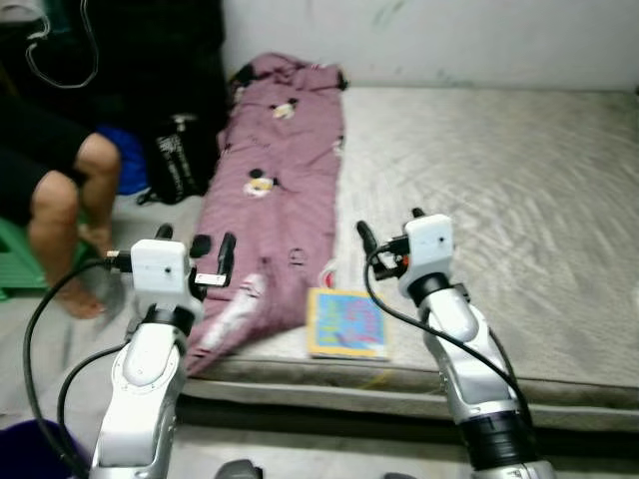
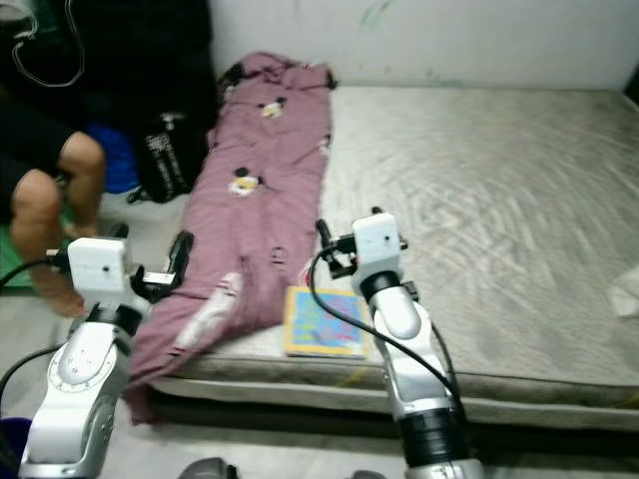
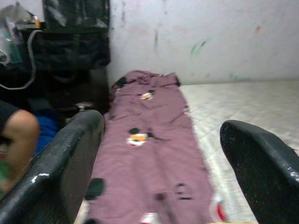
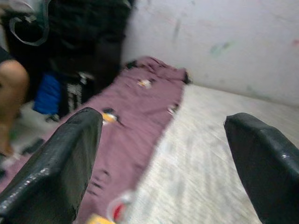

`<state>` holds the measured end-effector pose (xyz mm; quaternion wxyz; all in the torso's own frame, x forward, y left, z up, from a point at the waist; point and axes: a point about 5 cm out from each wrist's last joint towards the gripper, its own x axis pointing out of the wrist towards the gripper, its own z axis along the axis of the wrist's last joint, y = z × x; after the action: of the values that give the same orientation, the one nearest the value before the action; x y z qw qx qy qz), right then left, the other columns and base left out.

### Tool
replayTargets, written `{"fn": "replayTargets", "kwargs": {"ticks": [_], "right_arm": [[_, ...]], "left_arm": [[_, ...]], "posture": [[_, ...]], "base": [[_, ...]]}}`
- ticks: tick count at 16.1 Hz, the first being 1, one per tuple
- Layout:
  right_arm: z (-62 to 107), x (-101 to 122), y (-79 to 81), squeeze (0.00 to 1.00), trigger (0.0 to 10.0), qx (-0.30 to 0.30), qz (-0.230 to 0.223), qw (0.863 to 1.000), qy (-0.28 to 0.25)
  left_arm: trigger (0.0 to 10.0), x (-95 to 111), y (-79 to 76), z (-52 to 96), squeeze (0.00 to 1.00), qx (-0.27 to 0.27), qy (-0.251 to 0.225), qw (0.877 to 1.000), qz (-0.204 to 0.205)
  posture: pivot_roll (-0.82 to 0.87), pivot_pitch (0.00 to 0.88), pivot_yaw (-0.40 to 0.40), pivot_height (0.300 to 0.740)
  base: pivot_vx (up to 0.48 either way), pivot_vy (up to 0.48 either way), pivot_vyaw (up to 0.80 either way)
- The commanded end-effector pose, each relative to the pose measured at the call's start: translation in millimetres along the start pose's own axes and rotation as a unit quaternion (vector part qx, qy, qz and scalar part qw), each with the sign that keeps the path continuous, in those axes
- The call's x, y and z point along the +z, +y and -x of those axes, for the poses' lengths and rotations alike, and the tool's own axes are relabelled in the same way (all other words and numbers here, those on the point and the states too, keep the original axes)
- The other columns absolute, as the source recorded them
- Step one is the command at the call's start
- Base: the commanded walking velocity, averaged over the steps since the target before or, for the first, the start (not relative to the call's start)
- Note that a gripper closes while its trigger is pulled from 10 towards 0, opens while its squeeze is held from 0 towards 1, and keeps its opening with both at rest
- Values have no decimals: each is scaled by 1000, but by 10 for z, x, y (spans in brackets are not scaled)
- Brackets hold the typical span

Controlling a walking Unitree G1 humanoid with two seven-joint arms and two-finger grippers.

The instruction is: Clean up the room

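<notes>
A mauve blanket [image 1: 275, 170] printed with cartoon mice lies lengthwise along the left side of a bare grey mattress [image 1: 499, 190], its lower end hanging over the front left corner. A colourful picture book [image 1: 346, 322] lies flat at the mattress's front edge, just right of the blanket. My left gripper [image 1: 214, 251] is open and held above the blanket's lower end, holding nothing. My right gripper [image 1: 384, 244] is also open and hovers well above and behind the book. In both wrist views the fingers [image 3: 60, 168] [image 4: 56, 163] stand wide apart, pointing along the blanket toward the wall.
A person sits at the far left, bare legs [image 1: 65, 205] by a green stool [image 1: 15, 261]. A black bag [image 1: 180, 155] and a blue item [image 1: 125, 165] lie on the floor beside the mattress. Dark luggage [image 3: 74, 46] stands against the wall. Something white [image 2: 627, 289] lies at the mattress's right edge.
</notes>
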<state>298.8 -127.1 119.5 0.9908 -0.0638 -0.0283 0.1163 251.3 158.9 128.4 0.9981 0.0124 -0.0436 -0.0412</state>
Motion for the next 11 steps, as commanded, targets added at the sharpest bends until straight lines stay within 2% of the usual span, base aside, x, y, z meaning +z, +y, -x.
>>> {"fn": "replayTargets", "kwargs": {"ticks": [1, 6, 11], "right_arm": [[6, 0, -65, 0, 10000, -10, -4, 1000, 2], [-2, 3, -73, 0, 10000, -9, -2, 1000, 2], [-8, 4, -79, 0, 10000, -9, -1, 1000, 2]], "left_arm": [[10000, 3, -33, -1, 0, -7, 1, 1000, 2], [10000, -1, -35, -8, 0, -6, 1, 1000, 4], [10000, 19, -35, -11, 0, -9, -9, 1000, 21]], "posture": [[28, 0, 15, 740], [28, 0, 12, 740], [26, 0, 12, 740]], "base": [[0, -311, 0], [0, -299, 0], [0, 0, 0]]}}
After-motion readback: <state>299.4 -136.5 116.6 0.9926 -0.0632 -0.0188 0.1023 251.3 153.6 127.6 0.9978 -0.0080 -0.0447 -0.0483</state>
